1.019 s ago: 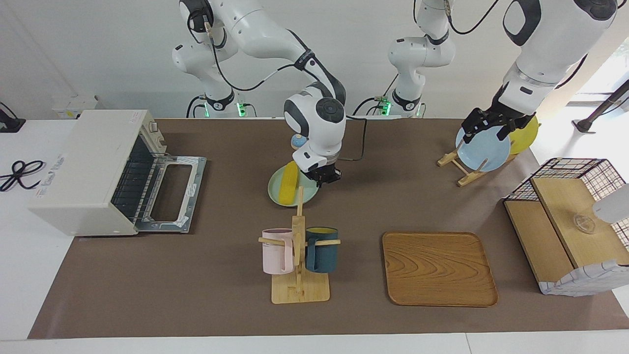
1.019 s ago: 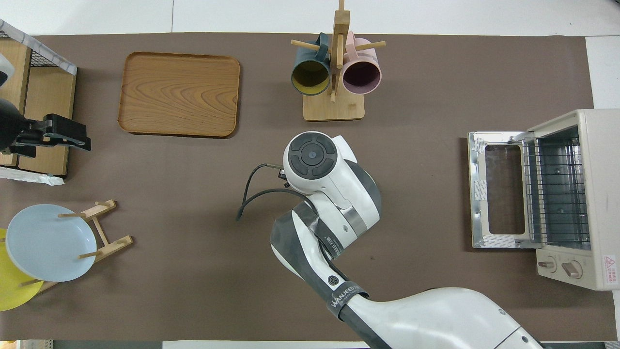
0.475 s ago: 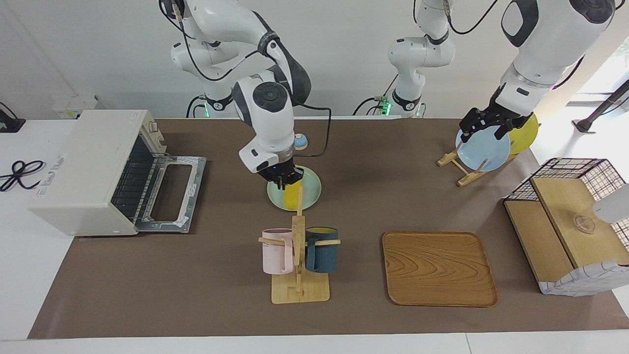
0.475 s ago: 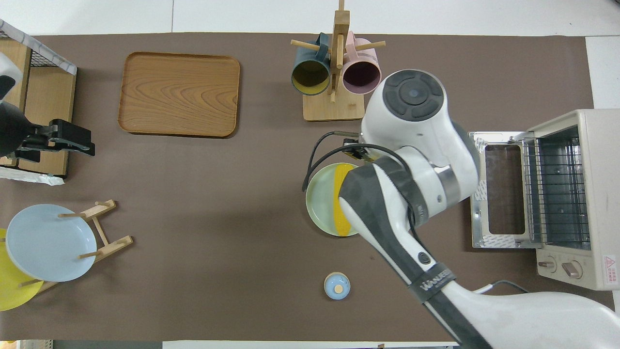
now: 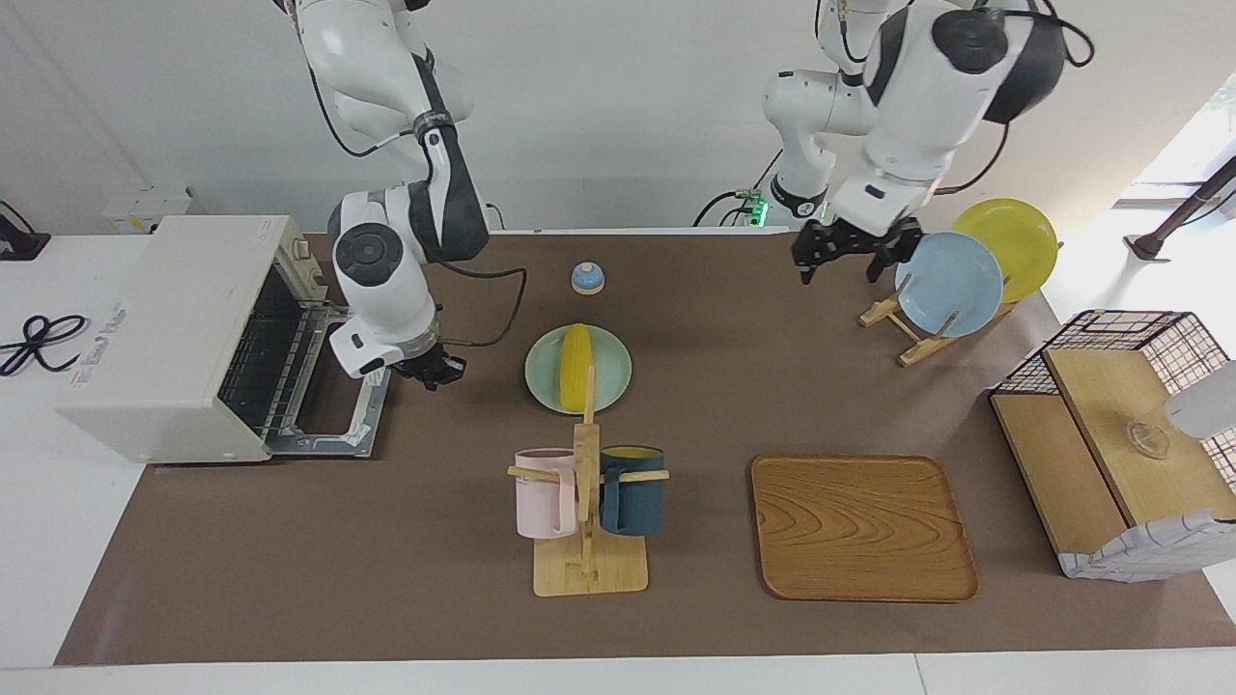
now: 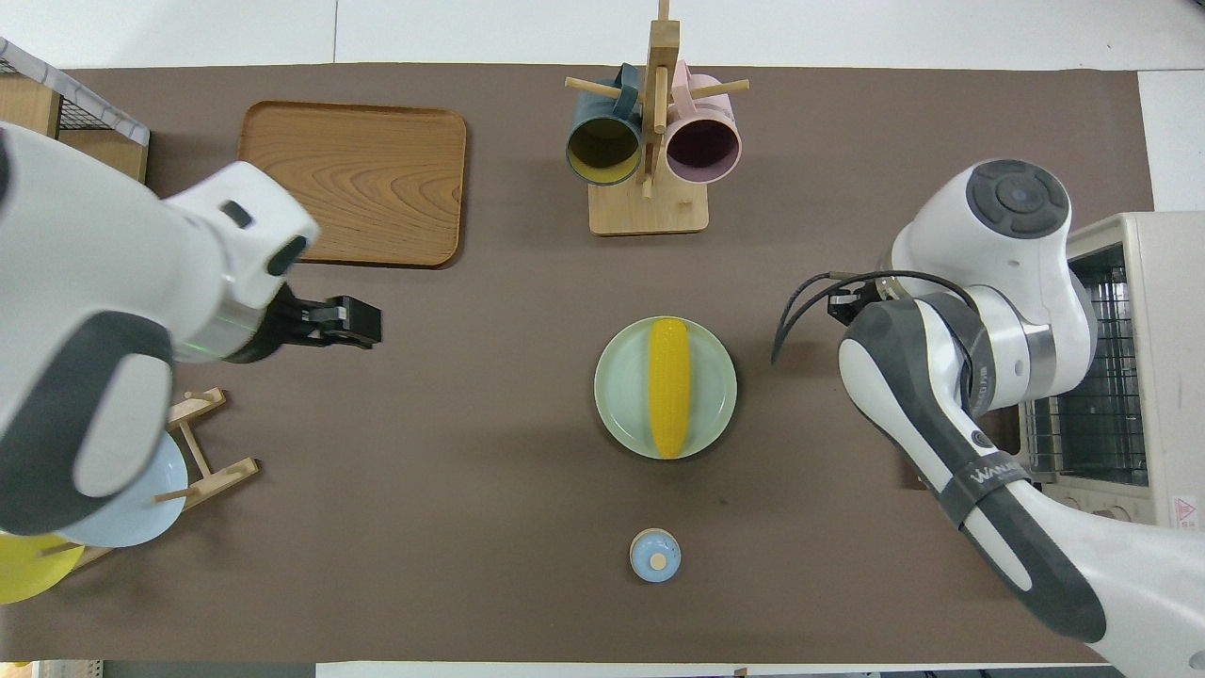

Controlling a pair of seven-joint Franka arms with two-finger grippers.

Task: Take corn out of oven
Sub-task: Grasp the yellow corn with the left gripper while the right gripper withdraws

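The corn (image 5: 576,366) (image 6: 669,386) lies lengthwise on a pale green plate (image 5: 542,372) (image 6: 618,395) in the middle of the table. The off-white oven (image 5: 183,328) (image 6: 1153,377) stands at the right arm's end, its door (image 5: 338,378) folded down; only a wire rack shows inside. My right gripper (image 5: 433,371) hangs shut and empty over the mat between the door's edge and the plate; the overhead view hides it under the arm. My left gripper (image 5: 842,263) (image 6: 367,323) is open and empty, raised beside the plate rack.
A small blue bell (image 5: 587,278) (image 6: 654,554) sits nearer the robots than the plate. Farther out stand a mug rack (image 5: 587,502) and a wooden tray (image 5: 862,526). A plate rack (image 5: 949,285) and a wire basket (image 5: 1120,434) fill the left arm's end.
My right gripper left the plate, swung toward the oven door and shut empty. The corn stayed on the plate. My left arm moved off the plate rack toward the table's middle.
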